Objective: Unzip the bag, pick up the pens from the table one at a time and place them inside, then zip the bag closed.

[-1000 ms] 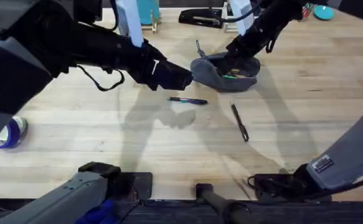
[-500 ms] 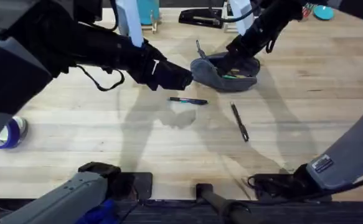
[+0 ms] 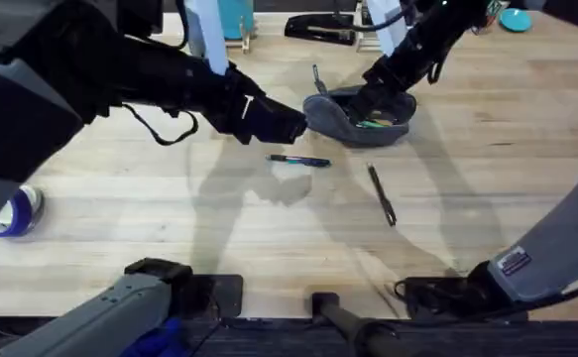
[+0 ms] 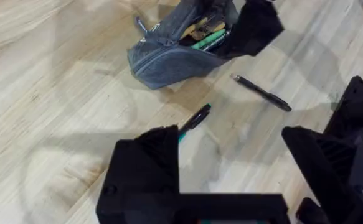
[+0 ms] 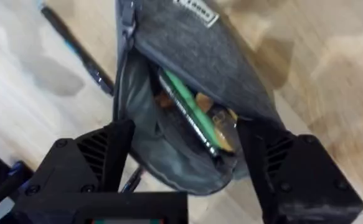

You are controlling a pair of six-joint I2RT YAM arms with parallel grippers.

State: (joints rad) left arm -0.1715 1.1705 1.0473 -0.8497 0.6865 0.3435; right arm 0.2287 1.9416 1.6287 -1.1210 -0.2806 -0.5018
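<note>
Left claw (image 4: pixel 231 168) open, empty — hovering over the worktop (image 3: pixel 120 218) beside the blue-and-black pen (image 3: pixel 298 160). Right claw (image 5: pixel 187 168) open, fingers straddling the unzipped bag (image 3: pixel 353 119) — green item inside. Black pen (image 3: pixel 382 194) lies apart on the worktop.
</note>
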